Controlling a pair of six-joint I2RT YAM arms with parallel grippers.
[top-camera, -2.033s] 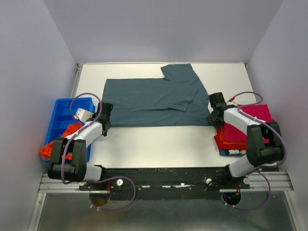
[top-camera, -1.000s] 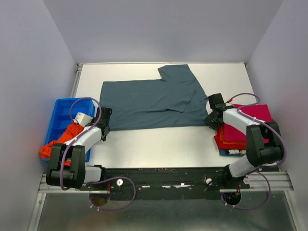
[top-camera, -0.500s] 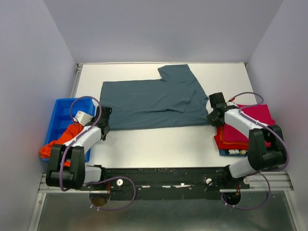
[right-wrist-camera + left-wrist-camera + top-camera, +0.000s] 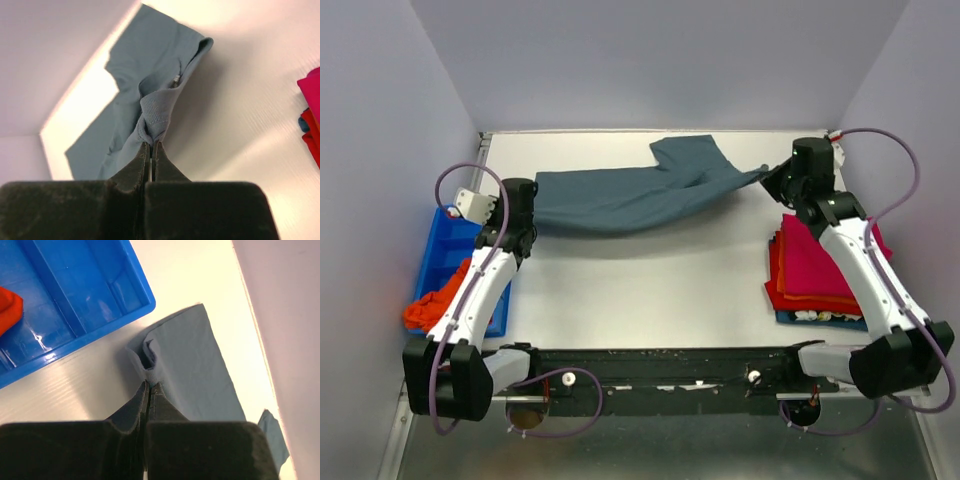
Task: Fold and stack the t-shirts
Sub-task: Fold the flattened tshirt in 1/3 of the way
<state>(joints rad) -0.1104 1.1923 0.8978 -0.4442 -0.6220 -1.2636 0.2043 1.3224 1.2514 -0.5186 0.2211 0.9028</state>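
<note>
The slate grey-blue t-shirt (image 4: 630, 195) hangs stretched between my two grippers above the far half of the table, its near edge lifted and its far part with one sleeve (image 4: 685, 152) still on the table. My left gripper (image 4: 523, 193) is shut on its left corner (image 4: 150, 374). My right gripper (image 4: 777, 178) is shut on its right corner (image 4: 155, 117). A folded stack with a magenta-pink t-shirt (image 4: 820, 262) on top and red and orange ones (image 4: 778, 292) below lies at the right edge. An orange-red t-shirt (image 4: 438, 300) lies in the blue bin.
The rigid blue plastic bin (image 4: 445, 265) stands on the table at its left edge; it also shows in the left wrist view (image 4: 75, 295). White walls enclose the table at the back and on both sides. The shirt's shadow falls on the white table (image 4: 650, 290).
Both grippers rose and moved toward the back of the table, lifting the grey-blue shirt's near edge off the surface. The shirt went from lying flat to hanging taut between them.
</note>
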